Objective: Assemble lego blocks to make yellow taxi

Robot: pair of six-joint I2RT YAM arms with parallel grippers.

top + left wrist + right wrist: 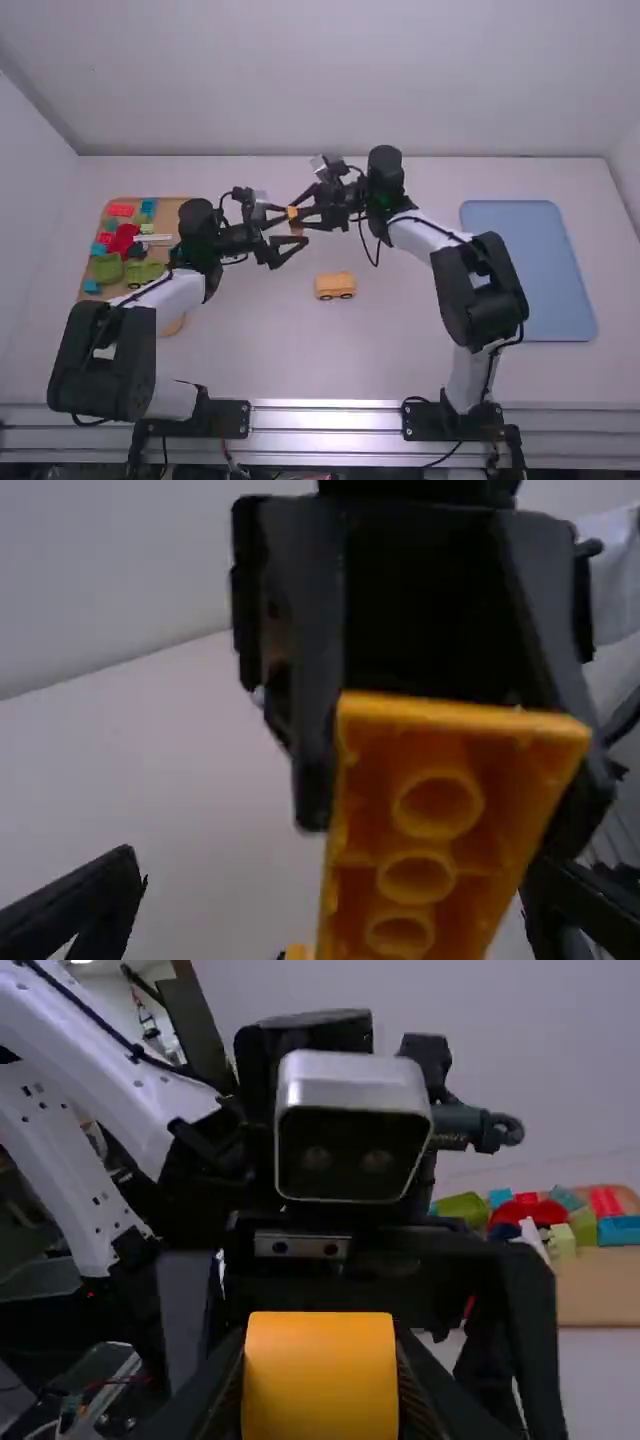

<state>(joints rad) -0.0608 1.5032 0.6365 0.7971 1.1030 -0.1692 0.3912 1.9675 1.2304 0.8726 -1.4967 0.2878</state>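
Observation:
In the high view, my left gripper (291, 228) and my right gripper (302, 214) face each other above the table, with a yellow-orange block (296, 230) between them. The left wrist view shows the block's hollow underside (425, 850) with round tubes; my left gripper (335, 872) is open around it, its fingers apart from it. My right gripper (452, 805) holds the block from the far side. In the right wrist view, my right gripper (320, 1390) is shut on the block (320, 1375). A yellow car-like assembly (335, 286) with dark wheels stands on the table.
A wooden tray (172, 327) at the left carries red, green and blue blocks, partly behind the left arm. A flat blue tray (540, 270) lies at the right. The two grippers are very close together over the table (270, 350).

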